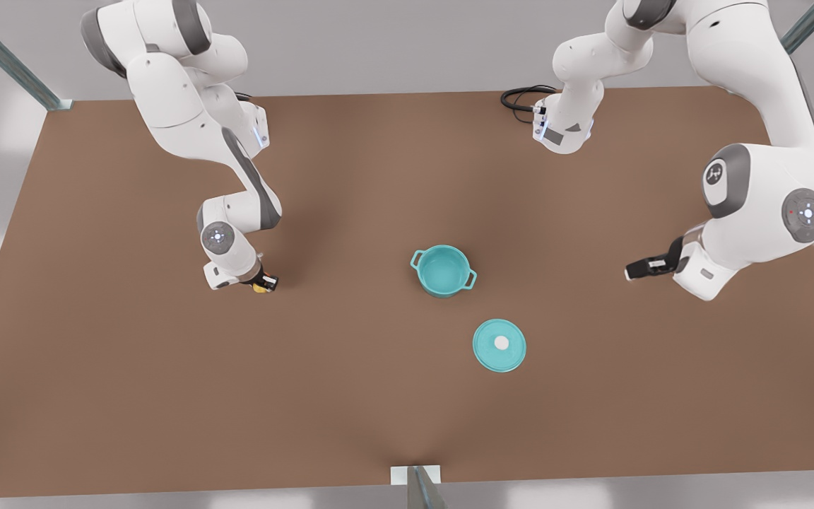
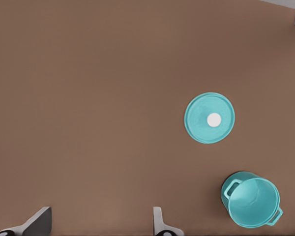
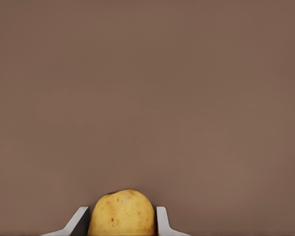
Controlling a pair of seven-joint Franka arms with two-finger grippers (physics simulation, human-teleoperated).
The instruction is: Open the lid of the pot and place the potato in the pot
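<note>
The teal pot [image 1: 442,272] stands uncovered near the table's middle, its inside bare. Its lid [image 1: 499,345], a flat teal disc with a white knob, lies on the table just in front of it. At the front view's left, my right gripper [image 1: 263,284] is down at the table, shut on the yellow potato [image 1: 260,288]; both fingers press the potato [image 3: 122,214] from either side. My left gripper [image 1: 634,271] hovers at the front view's right, open and holding nothing, its fingers [image 2: 39,219] wide apart. From there the lid [image 2: 209,118] and the pot [image 2: 253,201] lie ahead.
The brown table [image 1: 167,396] spreads wide around the pot and lid. A black cable [image 1: 520,99] loops near the far edge by an arm's base. A small metal post [image 1: 417,484] stands at the middle of the near edge.
</note>
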